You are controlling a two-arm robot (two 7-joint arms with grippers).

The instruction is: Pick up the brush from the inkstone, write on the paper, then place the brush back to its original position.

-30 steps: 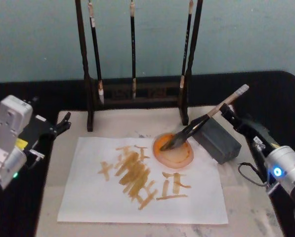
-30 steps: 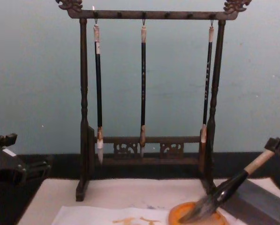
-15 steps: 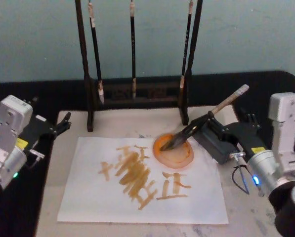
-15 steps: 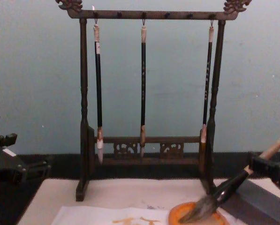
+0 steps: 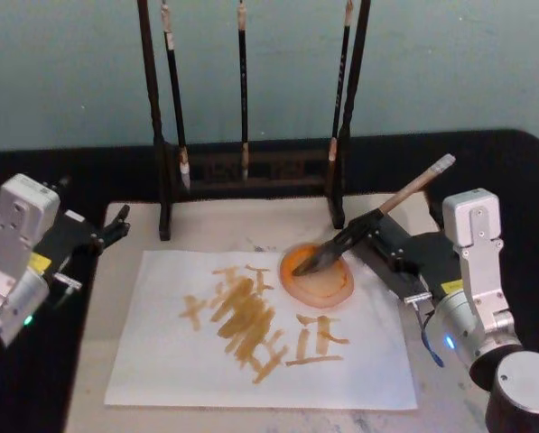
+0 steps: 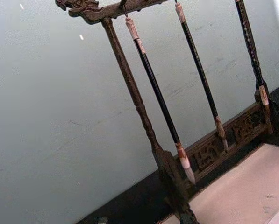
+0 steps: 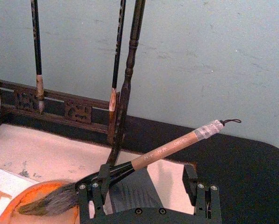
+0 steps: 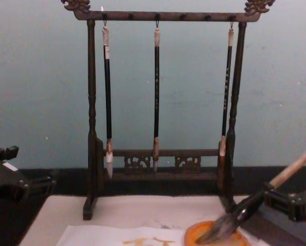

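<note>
The brush [image 5: 404, 192] leans its black shaft on the dark grey inkstone [image 7: 135, 185], with the dark tuft [image 7: 55, 200] lying in the round orange dish [image 5: 317, 275]. My right gripper [image 5: 392, 256] hovers open over the inkstone, and the brush [image 7: 163, 151] shaft passes just beside one of its fingers [image 7: 93, 192]. The white paper [image 5: 161, 356] with orange strokes lies flat in front of the dish. My left gripper [image 5: 113, 225] is parked open at the mat's left edge, away from everything. In the chest view the brush [image 8: 291, 169] slants up over the inkstone [image 8: 273, 233].
A dark wooden rack [image 5: 251, 167] with three thin hanging brushes stands at the back of the beige mat [image 5: 215, 230], close behind the dish. One rack post [image 7: 125, 84] rises right behind the inkstone. Black tabletop surrounds the mat.
My right arm has swung in from the right, bringing its open gripper over the inkstone and beside the brush shaft. The brush, paper and left arm have stayed put.
</note>
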